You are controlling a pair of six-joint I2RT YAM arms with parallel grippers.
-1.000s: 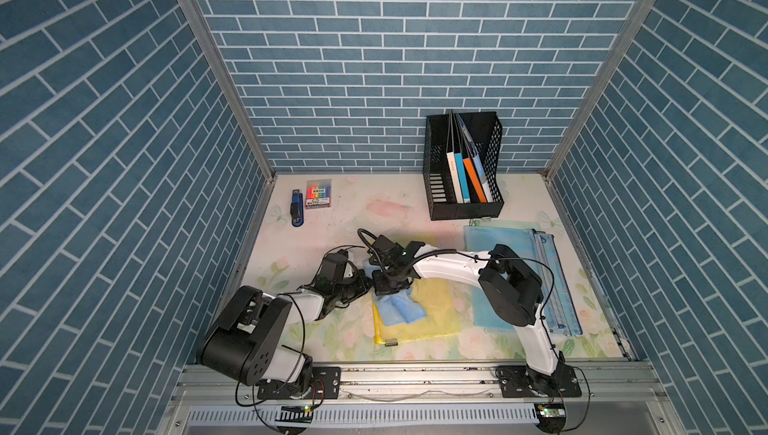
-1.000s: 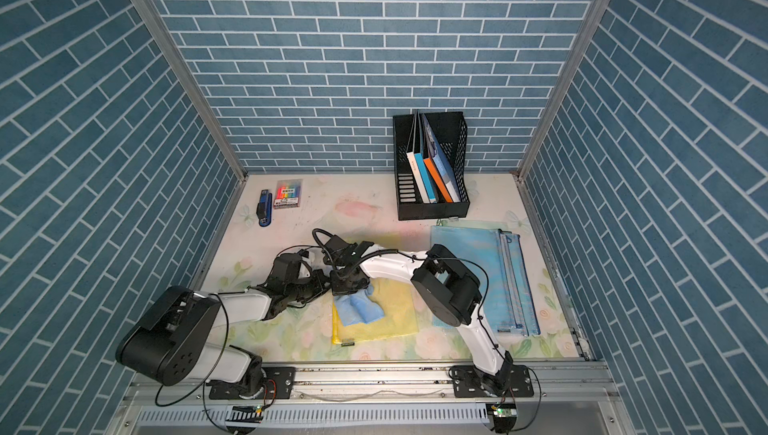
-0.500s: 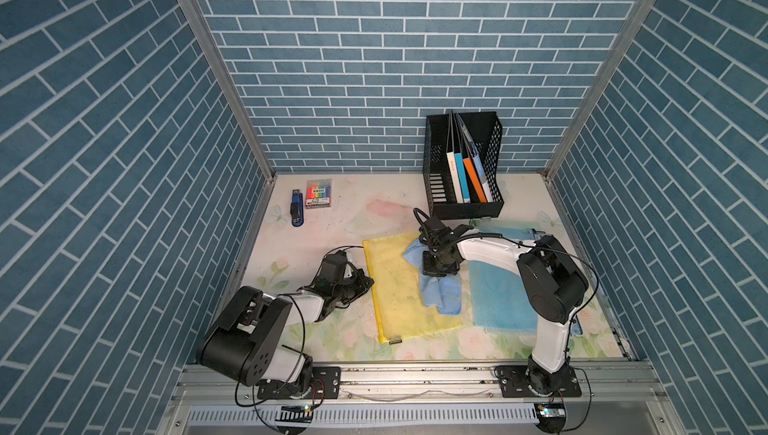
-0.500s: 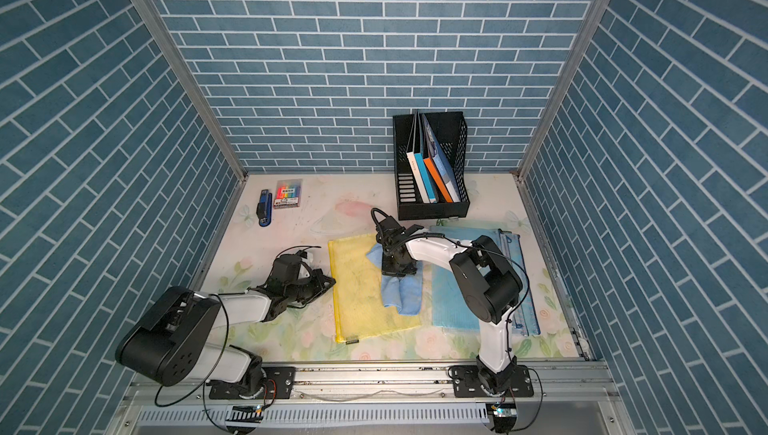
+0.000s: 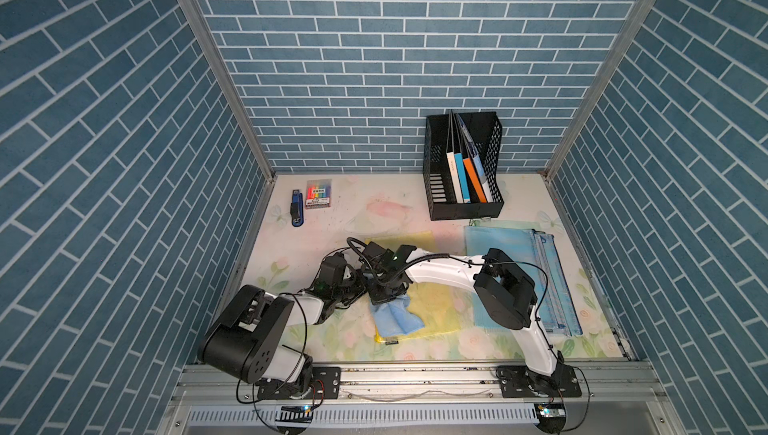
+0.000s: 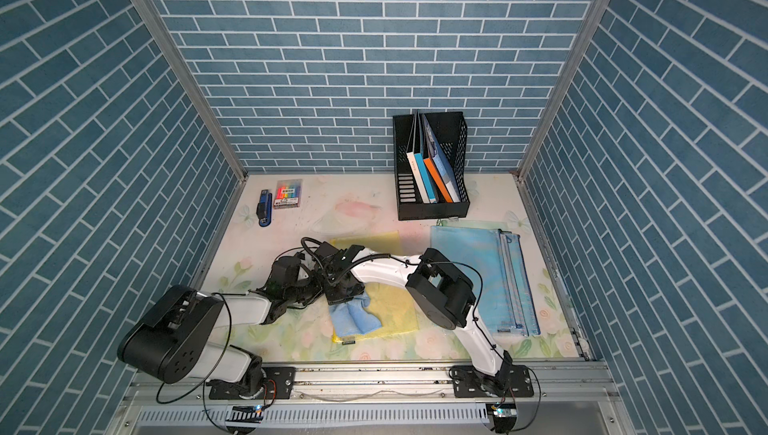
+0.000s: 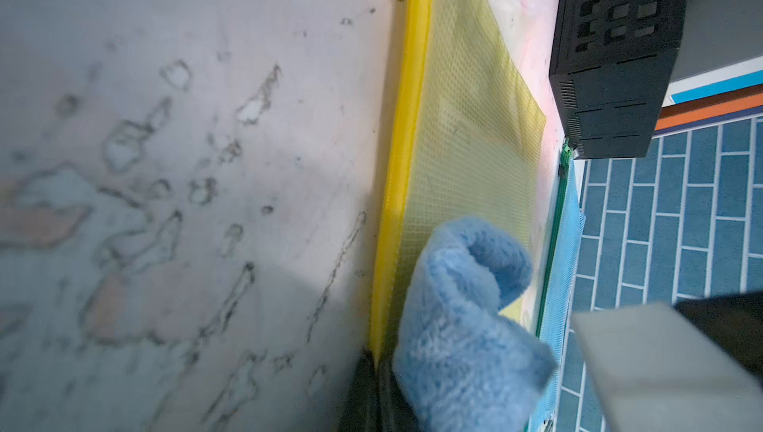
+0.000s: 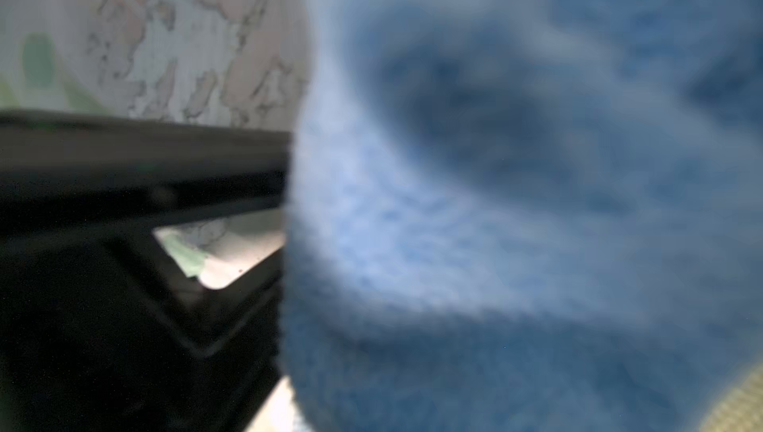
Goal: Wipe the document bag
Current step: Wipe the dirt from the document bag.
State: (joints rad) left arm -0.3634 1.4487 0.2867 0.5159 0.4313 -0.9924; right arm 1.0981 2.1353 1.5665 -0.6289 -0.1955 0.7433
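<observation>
On the floral table (image 5: 332,221), front of centre, the yellow document bag (image 5: 436,308) lies flat under the blue cloth (image 5: 397,317), which the right gripper (image 5: 386,293) clamps. The left gripper (image 5: 358,287) pinches the bag's zip edge, and blue bags (image 5: 498,246) lie just beside.

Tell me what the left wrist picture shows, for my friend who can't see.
A fluffy blue cloth sits bunched up on a yellow bag, close to the camera. The yellow bag lies flat on a flowery table, with a black rack and a blue bag beyond it.
</observation>
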